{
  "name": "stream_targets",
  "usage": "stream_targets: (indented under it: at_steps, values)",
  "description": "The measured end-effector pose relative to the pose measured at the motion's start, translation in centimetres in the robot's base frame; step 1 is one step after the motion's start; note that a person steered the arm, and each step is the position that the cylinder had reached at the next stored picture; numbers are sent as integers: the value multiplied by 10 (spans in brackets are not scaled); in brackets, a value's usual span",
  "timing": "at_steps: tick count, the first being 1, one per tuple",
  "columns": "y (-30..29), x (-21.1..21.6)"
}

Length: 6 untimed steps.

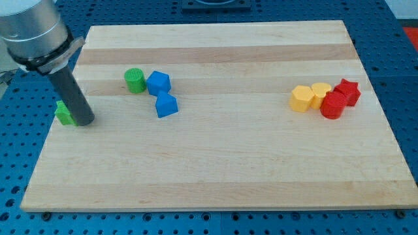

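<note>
My tip (85,121) rests on the wooden board (215,163) near its left edge. It touches or nearly touches a green block (63,113), which sits just to its left and is partly hidden by the rod. Further right lies a green cylinder (134,79). Beside the cylinder sits a blue block (158,83), and another blue block (166,105) lies just below it. At the view's right a cluster holds a yellow block (301,99), a yellow heart-like block (321,94), a red cylinder (333,105) and a red block (348,92).
The board lies on a blue perforated table (405,98). The robot's grey wrist (32,29) fills the view's top left corner.
</note>
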<state>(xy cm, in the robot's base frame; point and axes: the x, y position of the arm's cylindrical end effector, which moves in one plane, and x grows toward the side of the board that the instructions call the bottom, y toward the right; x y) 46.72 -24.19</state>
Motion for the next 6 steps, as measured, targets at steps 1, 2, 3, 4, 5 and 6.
stream_targets:
  at_steps: [1, 2, 3, 4, 5, 6]
  values:
    - [1, -2]
    - [1, -7]
    - [-13, 28]
    - [-62, 87]
    - [-63, 87]
    - [-63, 72]
